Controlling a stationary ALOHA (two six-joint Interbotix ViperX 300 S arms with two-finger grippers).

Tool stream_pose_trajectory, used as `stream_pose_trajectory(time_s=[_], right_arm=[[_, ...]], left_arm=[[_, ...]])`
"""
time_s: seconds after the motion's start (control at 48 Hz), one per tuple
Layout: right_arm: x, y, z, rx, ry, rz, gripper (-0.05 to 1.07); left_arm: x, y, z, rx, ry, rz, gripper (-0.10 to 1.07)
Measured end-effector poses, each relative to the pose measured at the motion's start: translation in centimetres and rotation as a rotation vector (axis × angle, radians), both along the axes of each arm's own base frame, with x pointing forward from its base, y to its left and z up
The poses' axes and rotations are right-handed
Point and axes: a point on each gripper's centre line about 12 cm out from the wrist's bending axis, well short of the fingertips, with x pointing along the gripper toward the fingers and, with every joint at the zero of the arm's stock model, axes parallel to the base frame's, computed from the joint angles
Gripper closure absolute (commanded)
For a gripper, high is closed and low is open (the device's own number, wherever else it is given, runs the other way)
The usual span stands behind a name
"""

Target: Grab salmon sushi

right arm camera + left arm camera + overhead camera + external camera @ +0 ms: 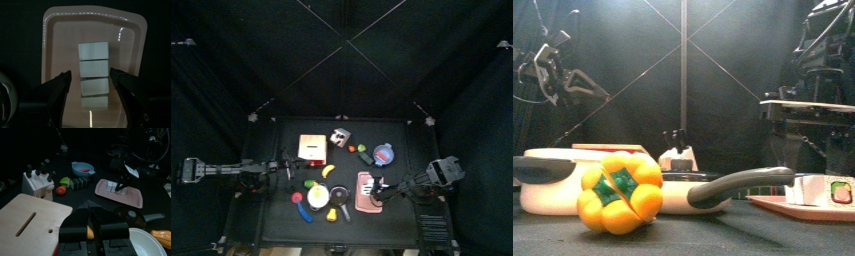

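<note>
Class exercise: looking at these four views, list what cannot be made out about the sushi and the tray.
- Which sushi pieces are salmon: right wrist view shows pale blocks only.
- Pink tray and sushi: cut off by the front view's right edge.
- Sushi in the top view: too small, under the right gripper.
- Left gripper: jaw gap unclear.

No writing, label, brand, number or sign can be read on anything in any of the views.

One pink tray (53,45) carried four sushi pieces (93,51); beside it stood one white pan (147,245) and one yellow pepper (620,192).
</note>
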Motion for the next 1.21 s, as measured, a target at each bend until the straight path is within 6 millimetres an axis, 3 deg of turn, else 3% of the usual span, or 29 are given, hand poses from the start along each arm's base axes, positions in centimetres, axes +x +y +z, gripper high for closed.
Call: stream_pose_trajectory(time_s=[0.188, 0.646, 0.896, 1.208], right_arm=[[-0.1, -0.1, 0.4, -0.008, 0.002, 0.012, 0.08], [-3.3, -2.8, 8.1, -0.083, -0.070, 0.145, 0.08], [-5.2, -7.6, 10.8, -0.137, -0.066, 0.189, 0.09], [-7.7, -13.7, 11.8, -0.256, -0.003, 0.305, 0.09]], left_arm=[[0.0, 0.1, 0.0, -0.010, -0.002, 0.007, 0.56], [0.0, 0.1, 0.0, -0.010, -0.002, 0.007, 0.56], [0.0, 0.1, 0.0, -0.008, -0.002, 0.008, 0.56], [0.0, 0.1, 0.0, -0.008, -0.002, 0.010, 0.56]])
